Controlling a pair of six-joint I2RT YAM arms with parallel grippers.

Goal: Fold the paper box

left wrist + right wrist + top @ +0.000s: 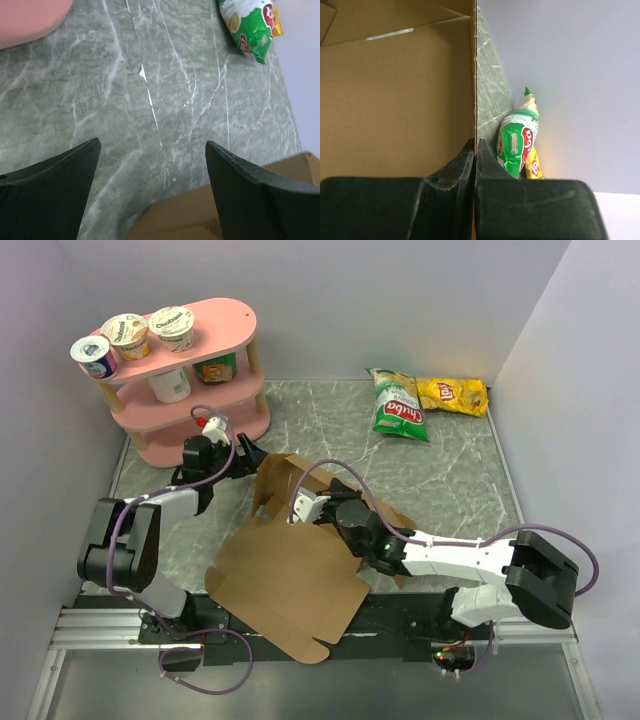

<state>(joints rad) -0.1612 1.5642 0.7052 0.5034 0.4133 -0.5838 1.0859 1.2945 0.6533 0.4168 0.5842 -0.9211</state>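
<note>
- Nearest us, the paper box [285,585] lies at the middle of the bench's near edge. It is plain brown cardboard with its broad flat panel spread open. One near corner reaches past the edge, over the black rail where the arms are bolted.
- The bench [450,480] has a grey, marble-patterned top. The far part of the box is folded up off it, with side flaps standing.
- The right gripper [475,146] comes in from the right over the cardboard and is pinched tight on the thin top edge of one upright wall. In its wrist view we see the two black fingers meeting, with the cardboard edge running in between them and the inside of the box to the left.
- The left gripper [152,145] hangs just beyond the box's far left side, spread wide and holding nothing. We see bare bench between its fingers, and a brown cardboard edge shows under one of them. We cannot tell whether they touch.
- In the far left corner stands a pink shelf [205,415], with three yogurt cups [125,335] on its top tier and two more containers on the middle tier.
- By the far edge, right of the middle, lies a green chip bag [398,405]. A yellow chip bag [452,395] touches its right side. Both are well apart from the box.
</note>
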